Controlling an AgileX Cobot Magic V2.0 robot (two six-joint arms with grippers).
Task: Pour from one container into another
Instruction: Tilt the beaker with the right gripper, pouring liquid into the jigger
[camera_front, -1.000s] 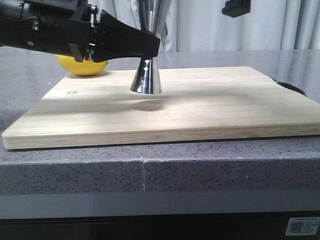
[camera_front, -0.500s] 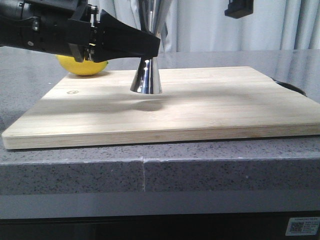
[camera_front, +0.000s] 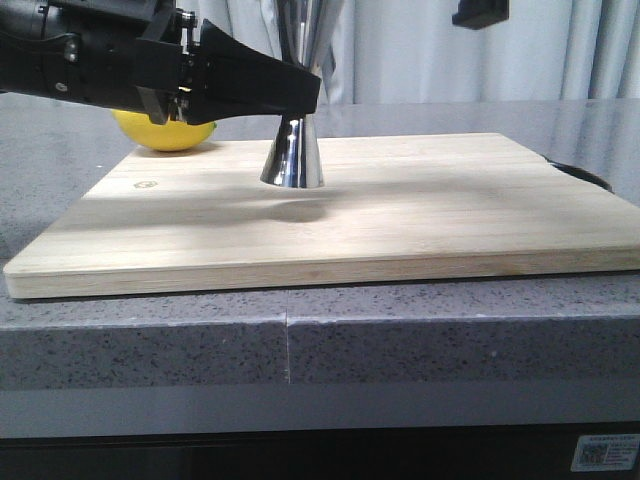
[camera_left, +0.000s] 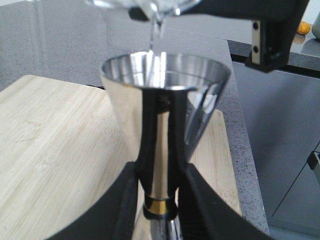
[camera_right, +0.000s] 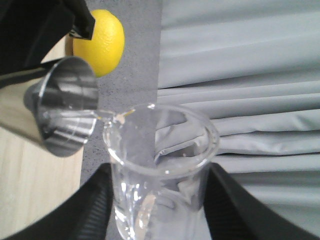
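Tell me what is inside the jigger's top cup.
A thin clear stream falls from the tilted glass beaker into the steel jigger. Liquid seems to pool low inside; its depth is hidden by reflections.

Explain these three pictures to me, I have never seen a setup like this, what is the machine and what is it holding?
It is a robot with two arms, each ending in a grasping tool. One picture looks forward over the table; the other two come from cameras on the wrists. A wooden board lies on the grey counter, a lemon behind it. The left tool grips a steel jigger at its waist, just above the board. The right tool holds a tilted glass beaker above it, and a thin stream of clear liquid falls into the jigger.
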